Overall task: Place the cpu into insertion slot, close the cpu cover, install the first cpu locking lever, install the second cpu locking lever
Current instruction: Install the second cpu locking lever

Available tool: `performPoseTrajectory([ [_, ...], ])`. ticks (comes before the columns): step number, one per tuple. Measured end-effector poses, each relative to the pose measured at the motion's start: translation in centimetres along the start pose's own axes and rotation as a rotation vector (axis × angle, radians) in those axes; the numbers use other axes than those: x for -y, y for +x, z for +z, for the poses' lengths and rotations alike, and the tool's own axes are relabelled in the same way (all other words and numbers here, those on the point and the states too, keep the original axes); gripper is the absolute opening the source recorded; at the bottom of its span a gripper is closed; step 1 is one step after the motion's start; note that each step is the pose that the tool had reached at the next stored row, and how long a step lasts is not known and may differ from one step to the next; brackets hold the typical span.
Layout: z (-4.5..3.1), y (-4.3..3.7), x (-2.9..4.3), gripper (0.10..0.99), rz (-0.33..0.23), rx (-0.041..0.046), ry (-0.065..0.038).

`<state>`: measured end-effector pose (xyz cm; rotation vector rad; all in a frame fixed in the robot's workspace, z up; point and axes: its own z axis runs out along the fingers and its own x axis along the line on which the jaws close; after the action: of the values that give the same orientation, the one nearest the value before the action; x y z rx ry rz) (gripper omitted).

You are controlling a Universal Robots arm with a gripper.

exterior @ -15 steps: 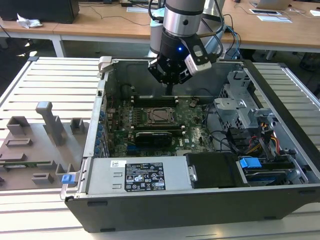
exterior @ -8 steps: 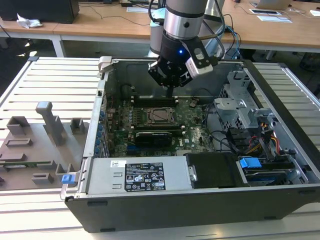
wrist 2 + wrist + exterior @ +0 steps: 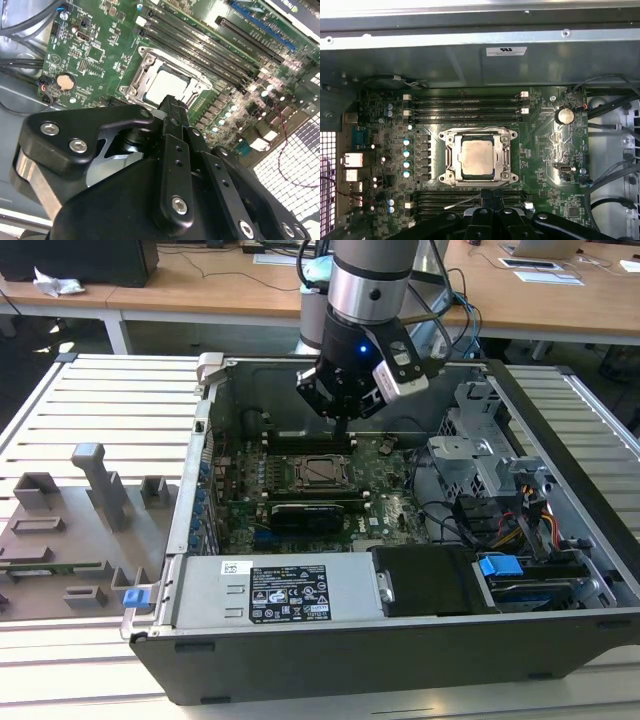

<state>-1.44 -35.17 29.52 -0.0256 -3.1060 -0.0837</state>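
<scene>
The cpu (image 3: 477, 156) lies flat in the insertion slot (image 3: 449, 176) on the green motherboard, its silver top showing through the window of the cpu cover (image 3: 506, 150), which lies down around it. In the second wrist view the cpu (image 3: 167, 86) sits just beyond my black fingers (image 3: 175, 120). My gripper (image 3: 490, 196) is shut with nothing between its fingers, its tips hovering at the socket's edge beside a thin metal locking lever (image 3: 462, 202) that sticks out at a slant. In the exterior view the gripper (image 3: 340, 423) hangs inside the open computer case just behind the cpu (image 3: 322, 472).
Long black memory slots (image 3: 465, 107) run on both sides of the socket. The case's metal wall (image 3: 470, 55) stands close behind. A drive cage (image 3: 480, 465), cables (image 3: 450, 520) and a power supply (image 3: 280, 595) crowd the case. A grey fixture tray (image 3: 70, 530) lies at the exterior view's left.
</scene>
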Motion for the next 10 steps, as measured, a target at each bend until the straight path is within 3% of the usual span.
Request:
performPoseTrajectory([
  [10, -0.02, -0.02, 1.04, 0.106, 0.0, 0.0, 0.0],
])
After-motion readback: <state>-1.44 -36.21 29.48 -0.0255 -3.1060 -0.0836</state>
